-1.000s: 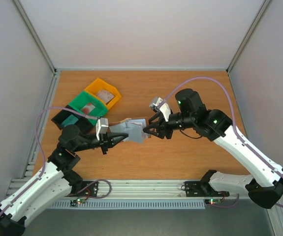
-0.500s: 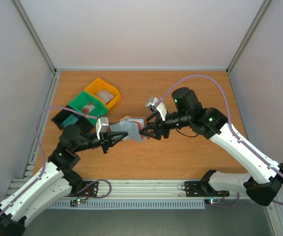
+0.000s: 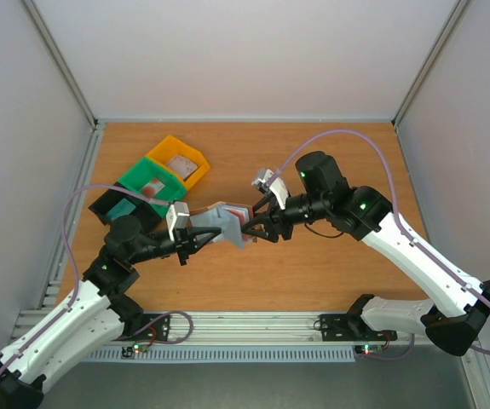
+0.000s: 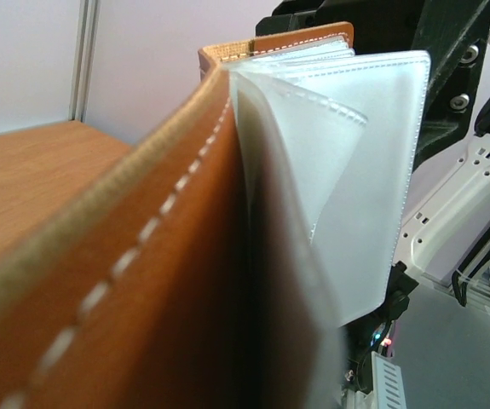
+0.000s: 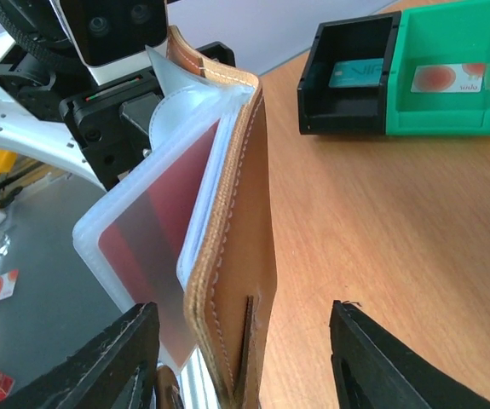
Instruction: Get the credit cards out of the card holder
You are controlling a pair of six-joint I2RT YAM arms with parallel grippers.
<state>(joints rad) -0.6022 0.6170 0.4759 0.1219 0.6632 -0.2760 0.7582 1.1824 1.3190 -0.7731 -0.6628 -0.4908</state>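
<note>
The holder (image 3: 226, 223) is held up, open, above the middle of the table (image 3: 330, 162). A red card (image 5: 164, 209) is seen fully seated inside a clear sleeve (image 4: 372, 170) of the holder. No card is seen drawn out of it. Whether the other sleeves are filled cannot be told.

The left gripper (image 3: 200, 241), at 8 o'clock of the holder, is clamped shut on the brown cover. The right gripper (image 5: 243, 313), at 3 o'clock of the holder, is parted, with its jaws standing either side of the holder's free edge and nothing gripped. Whether the sleeve-side finger touches the sleeve cannot be told.

At 10 o'clock of the holder a black bin (image 3: 112, 207), a green bin (image 3: 153, 181) and a yellow bin (image 3: 178, 160) are lined up. A teal card (image 5: 355, 72) is noted in the black bin and a pale card (image 5: 449, 78) with a red spot in the green bin. Whether these came from the holder cannot be established.

The task is judged to be under way. The holder is opened and presented, but at least one card is left to be pulled and no grasp on it has yet been made.
</note>
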